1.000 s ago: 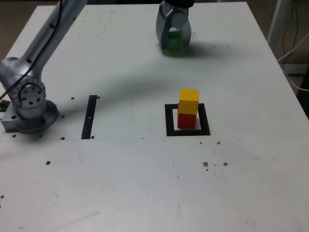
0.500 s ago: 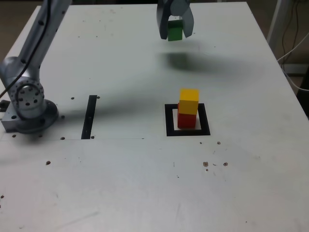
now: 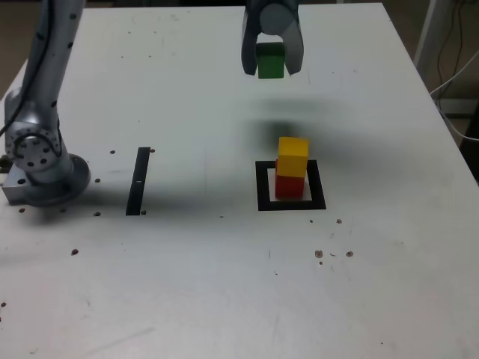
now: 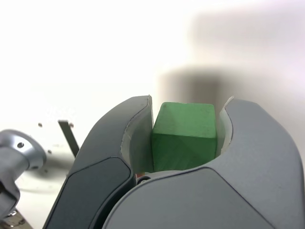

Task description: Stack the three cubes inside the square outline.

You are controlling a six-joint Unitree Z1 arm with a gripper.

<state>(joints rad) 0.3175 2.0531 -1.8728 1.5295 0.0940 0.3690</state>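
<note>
Gripper pinching the green cube hangs above the table, beyond the yellow cube stacked on the red cube inside the square outline.

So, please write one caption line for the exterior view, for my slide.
Gripper carries the green cube above the table, toward the yellow-on-red stack inside the square outline.

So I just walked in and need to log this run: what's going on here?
The arm's gripper is shut on the green cube and holds it in the air, clear of the table. In the square outline the yellow cube already sits on the red cube. The green one is not yet on top of that stack.
</note>
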